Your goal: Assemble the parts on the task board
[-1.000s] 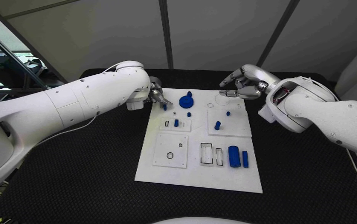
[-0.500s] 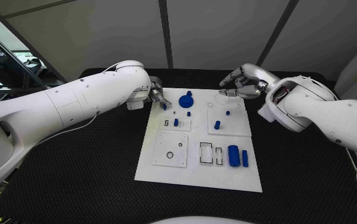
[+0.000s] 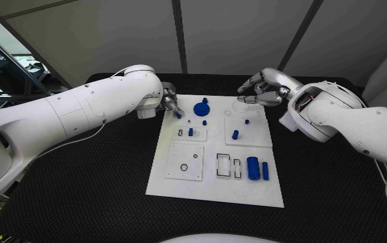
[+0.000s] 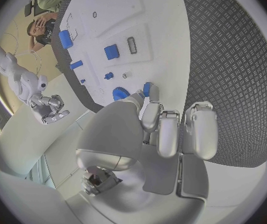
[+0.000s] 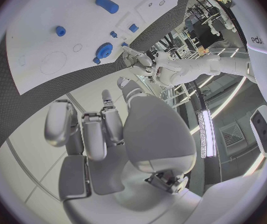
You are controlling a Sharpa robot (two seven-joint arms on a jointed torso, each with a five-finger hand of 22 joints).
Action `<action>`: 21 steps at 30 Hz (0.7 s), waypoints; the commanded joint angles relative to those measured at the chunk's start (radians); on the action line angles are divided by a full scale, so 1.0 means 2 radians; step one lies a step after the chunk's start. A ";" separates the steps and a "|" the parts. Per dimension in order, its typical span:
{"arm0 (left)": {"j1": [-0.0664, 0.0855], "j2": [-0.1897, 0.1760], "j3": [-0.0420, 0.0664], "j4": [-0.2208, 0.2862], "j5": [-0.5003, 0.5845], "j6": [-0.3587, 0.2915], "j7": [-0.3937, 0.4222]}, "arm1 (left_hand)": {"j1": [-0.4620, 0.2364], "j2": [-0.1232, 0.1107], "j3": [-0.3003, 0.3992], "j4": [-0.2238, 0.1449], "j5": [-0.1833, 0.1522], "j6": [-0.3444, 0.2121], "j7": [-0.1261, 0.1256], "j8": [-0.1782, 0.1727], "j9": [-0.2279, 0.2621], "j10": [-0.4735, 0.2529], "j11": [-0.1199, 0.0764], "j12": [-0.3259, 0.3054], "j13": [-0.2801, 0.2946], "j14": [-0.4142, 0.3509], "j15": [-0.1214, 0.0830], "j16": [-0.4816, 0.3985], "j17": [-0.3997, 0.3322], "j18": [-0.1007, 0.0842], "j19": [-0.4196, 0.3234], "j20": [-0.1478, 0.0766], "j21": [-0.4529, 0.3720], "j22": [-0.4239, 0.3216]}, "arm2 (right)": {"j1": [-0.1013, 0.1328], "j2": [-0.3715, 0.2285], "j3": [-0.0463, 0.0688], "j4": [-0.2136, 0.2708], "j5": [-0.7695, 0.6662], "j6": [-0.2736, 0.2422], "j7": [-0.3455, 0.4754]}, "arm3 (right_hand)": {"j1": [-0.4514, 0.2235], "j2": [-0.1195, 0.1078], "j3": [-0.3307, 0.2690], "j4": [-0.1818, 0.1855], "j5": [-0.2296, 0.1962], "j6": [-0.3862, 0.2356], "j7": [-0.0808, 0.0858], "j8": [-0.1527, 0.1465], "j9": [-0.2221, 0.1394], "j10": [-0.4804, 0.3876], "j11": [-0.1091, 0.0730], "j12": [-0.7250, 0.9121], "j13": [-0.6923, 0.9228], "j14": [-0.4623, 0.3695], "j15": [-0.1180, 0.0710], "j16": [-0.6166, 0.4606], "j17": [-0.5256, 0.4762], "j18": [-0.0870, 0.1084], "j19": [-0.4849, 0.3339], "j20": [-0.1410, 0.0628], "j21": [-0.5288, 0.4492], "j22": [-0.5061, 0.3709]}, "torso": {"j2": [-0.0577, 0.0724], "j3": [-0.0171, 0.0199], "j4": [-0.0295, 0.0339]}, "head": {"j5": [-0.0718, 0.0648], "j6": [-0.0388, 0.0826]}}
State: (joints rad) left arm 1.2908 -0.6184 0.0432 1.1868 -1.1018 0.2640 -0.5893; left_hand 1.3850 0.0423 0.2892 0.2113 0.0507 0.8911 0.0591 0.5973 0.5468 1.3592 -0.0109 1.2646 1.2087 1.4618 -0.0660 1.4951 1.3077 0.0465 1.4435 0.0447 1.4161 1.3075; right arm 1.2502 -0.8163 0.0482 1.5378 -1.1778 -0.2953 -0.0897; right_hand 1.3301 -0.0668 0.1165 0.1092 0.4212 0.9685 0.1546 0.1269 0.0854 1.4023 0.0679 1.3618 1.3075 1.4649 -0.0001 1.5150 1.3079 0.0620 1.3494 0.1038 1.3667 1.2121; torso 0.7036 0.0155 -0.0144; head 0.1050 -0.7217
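The white task board [image 3: 211, 190] lies in the middle of the black table. My left hand [image 3: 170, 104] hovers at the board's far left corner and pinches a small blue part [image 3: 178, 115] at its fingertips; the left wrist view shows this part [image 4: 147, 89] beside the round blue knob [image 4: 120, 93]. That knob [image 3: 201, 108] stands on the board just right of the hand. My right hand [image 3: 263, 93] hangs over the board's far right corner, its fingers [image 5: 93, 132] curled in with nothing in them.
On the board stand small blue pegs [image 3: 204, 123] [image 3: 246, 122] [image 3: 235, 135] and a blue block in a slot [image 3: 190, 132]. A thick blue cylinder [image 3: 253, 169] and a slim bar [image 3: 265, 171] lie at the near right. Black mat [image 3: 89, 192] surrounds the board.
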 commanded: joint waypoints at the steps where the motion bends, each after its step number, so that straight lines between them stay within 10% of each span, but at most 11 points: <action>1: 0.001 -0.007 0.000 0.009 0.020 -0.010 0.013 | -0.005 -0.010 0.053 -0.026 0.002 -0.005 -0.001 0.007 0.007 0.002 -0.002 -0.003 0.000 0.041 -0.002 0.003 0.087 0.002 0.000 -0.001 0.000 0.054 | 0.001 0.001 0.000 0.000 -0.001 0.001 0.004 | -0.001 0.001 0.001 0.002 0.002 0.003 -0.001 0.002 -0.001 -0.004 -0.001 -0.002 0.018 0.040 -0.003 -0.002 0.076 0.008 -0.002 0.000 -0.003 0.000 | -0.001 -0.0001 0.0009 | 0.000 0.000; 21: -0.008 -0.102 -0.001 0.161 0.037 -0.111 0.013 | -0.058 -0.055 0.177 -0.054 0.001 -0.010 -0.003 0.030 0.026 0.009 -0.004 -0.002 -0.002 0.042 -0.004 0.004 0.088 0.000 0.007 -0.003 0.004 0.064 | 0.001 0.000 0.000 -0.004 -0.001 0.000 0.004 | -0.001 0.000 0.002 0.003 0.006 0.003 -0.001 0.002 -0.001 -0.004 -0.001 -0.002 0.018 0.039 -0.003 -0.003 0.075 0.009 -0.003 0.000 -0.004 -0.002 | 0.000 0.0002 0.0009 | 0.007 -0.001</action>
State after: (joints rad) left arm 1.2773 -0.8167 0.0426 1.4937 -1.0144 0.1190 -0.5762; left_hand 1.2751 -0.0699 0.5440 0.1983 0.0503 0.8753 0.0573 0.6563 0.5979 1.3682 -0.0192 1.2623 1.2053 1.4654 -0.0697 1.4988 1.3077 0.0465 1.4506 0.0376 1.4201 1.3075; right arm 1.2501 -0.8170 0.0481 1.5296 -1.1778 -0.2954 -0.0891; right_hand 1.3301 -0.0668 0.1194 0.1120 0.4271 0.9685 0.1546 0.1269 0.0854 1.4023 0.0679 1.3618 1.3075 1.4649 0.0000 1.5151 1.3077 0.0620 1.3494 0.1038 1.3623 1.2088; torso 0.7024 0.0159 -0.0120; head 0.1159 -0.7265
